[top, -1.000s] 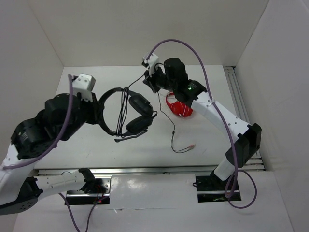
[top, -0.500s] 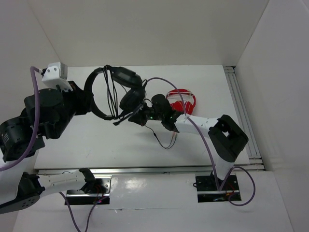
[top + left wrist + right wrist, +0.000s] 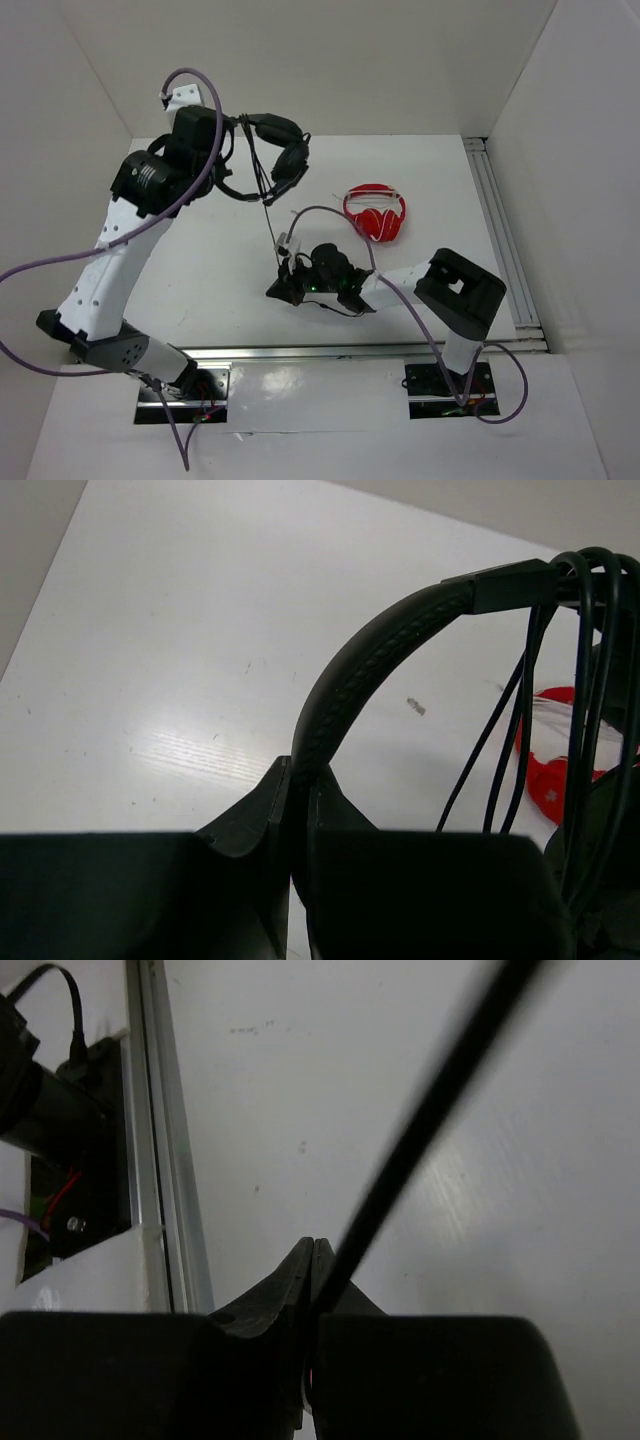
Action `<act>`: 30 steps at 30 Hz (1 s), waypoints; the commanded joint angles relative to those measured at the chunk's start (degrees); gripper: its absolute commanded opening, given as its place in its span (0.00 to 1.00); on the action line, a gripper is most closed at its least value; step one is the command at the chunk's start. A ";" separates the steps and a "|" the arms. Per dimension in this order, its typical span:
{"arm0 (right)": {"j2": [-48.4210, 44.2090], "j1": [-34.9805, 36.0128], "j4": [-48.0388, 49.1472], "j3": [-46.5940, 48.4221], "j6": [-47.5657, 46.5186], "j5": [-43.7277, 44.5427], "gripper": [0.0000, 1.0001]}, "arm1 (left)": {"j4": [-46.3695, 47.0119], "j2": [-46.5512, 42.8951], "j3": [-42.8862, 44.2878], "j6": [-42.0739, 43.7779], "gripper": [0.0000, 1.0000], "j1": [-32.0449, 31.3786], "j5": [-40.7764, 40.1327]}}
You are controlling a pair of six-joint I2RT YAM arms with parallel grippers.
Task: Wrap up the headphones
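Observation:
The black headphones point(image 3: 285, 150) hang in the air at the far left, held by their headband. My left gripper point(image 3: 230, 152) is shut on the padded headband point(image 3: 380, 650), and several turns of thin black cable point(image 3: 590, 670) lie over the band's top. One strand of cable point(image 3: 271, 218) runs straight down to my right gripper point(image 3: 282, 290), which is low over the table near the front. In the right wrist view that gripper point(image 3: 313, 1260) is shut on the cable point(image 3: 430, 1120), which runs taut up and to the right.
Red headphones point(image 3: 375, 212) lie on the table right of centre and also show in the left wrist view point(image 3: 545, 770). A metal rail point(image 3: 160, 1160) runs along the table's front edge. White walls close in the left, back and right.
My left arm has swung the headphones toward the back of the table. My right gripper has dropped from beside the earcups to the near table surface, and the cable is now stretched straight.

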 commanded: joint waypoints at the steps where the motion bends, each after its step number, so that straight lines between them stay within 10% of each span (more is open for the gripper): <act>1: -2.85 4.26 3.33 -4.18 -0.22 7.77 0.06 | 6.41 0.20 2.01 -0.69 0.00 8.15 5.75; 18: -21.40 28.17 -21.42 -0.16 -10.84 44.18 0.00 | 11.95 5.92 -17.48 1.68 0.00 22.14 11.05; 30: -25.99 23.01 -49.37 25.68 -22.96 47.72 0.00 | 12.29 9.26 -25.13 7.99 0.00 18.29 16.75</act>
